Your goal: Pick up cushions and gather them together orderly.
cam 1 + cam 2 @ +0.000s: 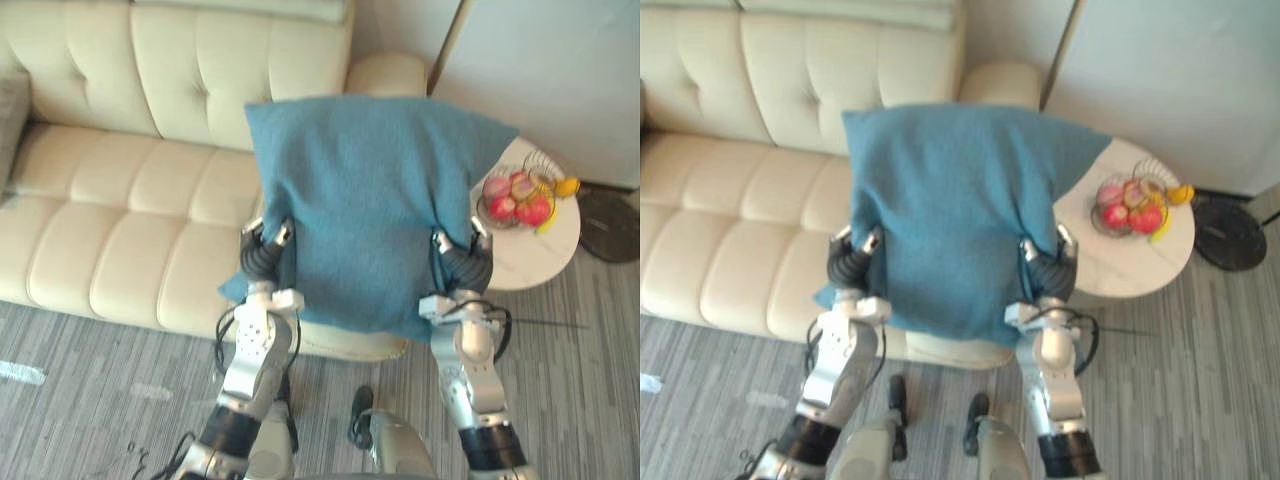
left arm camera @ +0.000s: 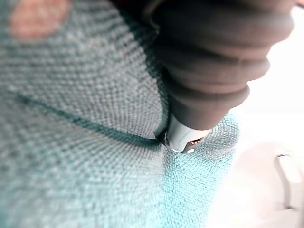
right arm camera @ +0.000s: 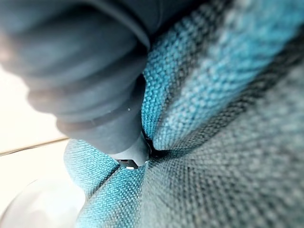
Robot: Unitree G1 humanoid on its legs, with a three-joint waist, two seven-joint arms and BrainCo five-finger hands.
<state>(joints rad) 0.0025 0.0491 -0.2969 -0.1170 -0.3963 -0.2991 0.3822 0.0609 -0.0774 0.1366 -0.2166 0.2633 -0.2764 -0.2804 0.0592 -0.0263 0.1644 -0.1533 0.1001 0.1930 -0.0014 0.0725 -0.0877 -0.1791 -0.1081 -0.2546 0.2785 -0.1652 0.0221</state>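
Sofa (image 1: 120,200), carpet (image 1: 100,400), side tbl (image 1: 540,258), cushion (image 1: 370,200) btwn left hand (image 1: 265,252), right hand (image 1: 460,264), fingers hidden

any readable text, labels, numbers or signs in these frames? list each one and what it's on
None: no view has any text, number or sign that can be read.
blue cushion: plain weave, no label or tag on the sides that show.
cream sofa: no marks.
white side table and wire fruit bowl: nothing printed on them.
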